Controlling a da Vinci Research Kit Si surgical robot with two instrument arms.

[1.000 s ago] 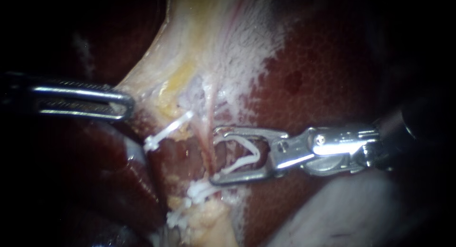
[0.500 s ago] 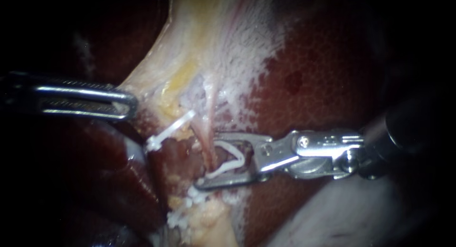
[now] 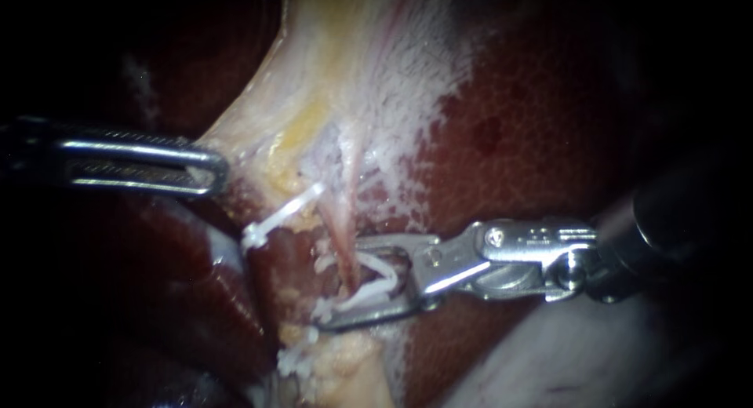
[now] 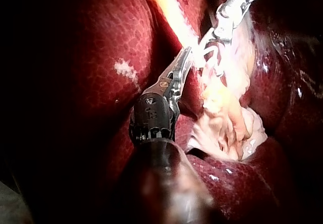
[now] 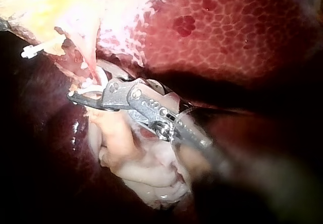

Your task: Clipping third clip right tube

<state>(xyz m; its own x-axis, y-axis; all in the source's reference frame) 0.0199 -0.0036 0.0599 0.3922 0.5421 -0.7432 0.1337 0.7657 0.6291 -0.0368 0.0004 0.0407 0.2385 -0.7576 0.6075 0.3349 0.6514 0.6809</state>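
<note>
In the endoscope view a thin pink tube runs down from the pale fatty tissue. My right instrument comes in from the right with its jaws astride this tube. They are still partly open, closing on a white clip that is only partly squeezed around it. The right wrist view shows the same jaws and clip at the tube. My left instrument holds the pale tissue edge to the left, jaws shut on it. It also shows in the left wrist view.
A white clip sits on the tissue left of the tube. Another white clip lies lower down on yellow fat. Dark red liver fills the right side, and a pale fold lies under the right instrument's shaft.
My right instrument has slid left so its jaws reach across the tube. The jaws have narrowed and the clip between them is still an open V. The left instrument has held still.
</note>
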